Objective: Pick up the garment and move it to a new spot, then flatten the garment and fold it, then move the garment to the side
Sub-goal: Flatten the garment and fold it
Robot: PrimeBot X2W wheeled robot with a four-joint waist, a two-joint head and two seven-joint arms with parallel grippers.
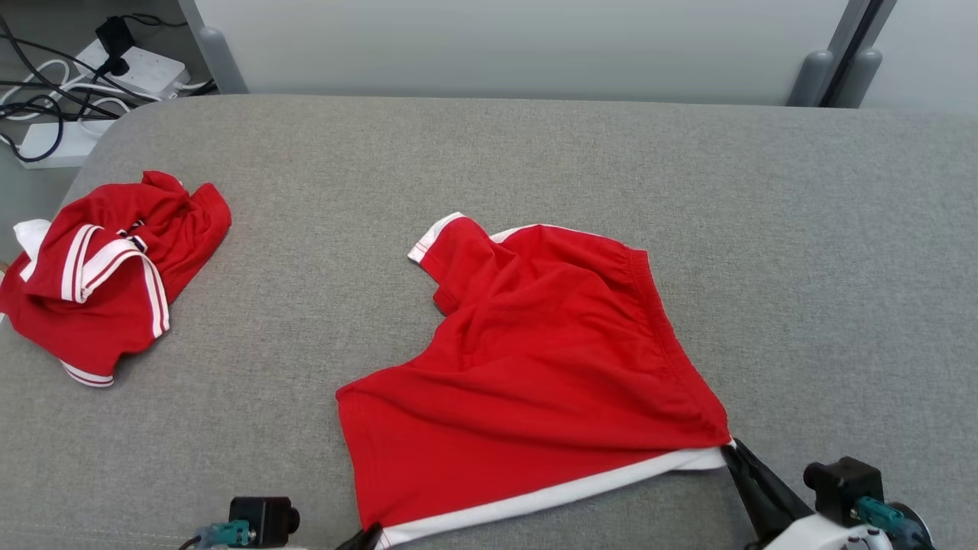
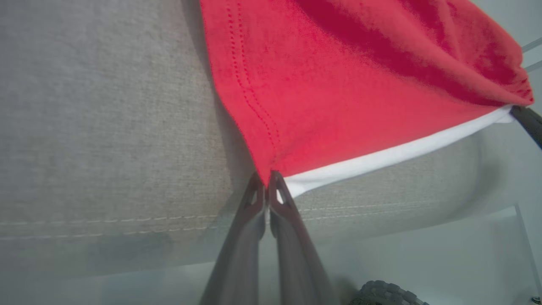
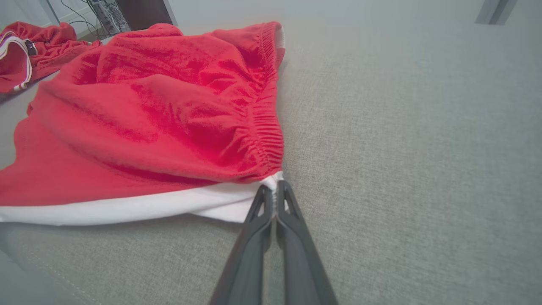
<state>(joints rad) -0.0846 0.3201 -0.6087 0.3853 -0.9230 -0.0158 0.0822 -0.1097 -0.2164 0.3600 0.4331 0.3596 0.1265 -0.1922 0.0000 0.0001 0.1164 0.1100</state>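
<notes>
- The left tool has its fingers pressed together, pinching the garment at its red-and-white corner.
- The right tool pinches the other near corner, beside the elastic band.
- The garment lies ahead of both tools on the grey counter, with its white hem strung between them.

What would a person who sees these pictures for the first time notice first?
The bright red garment with a white hem lies spread in the middle of the grey surface. The left gripper and the right gripper are shut on its two near corners. A second red garment lies crumpled at the surface's left edge.
</notes>
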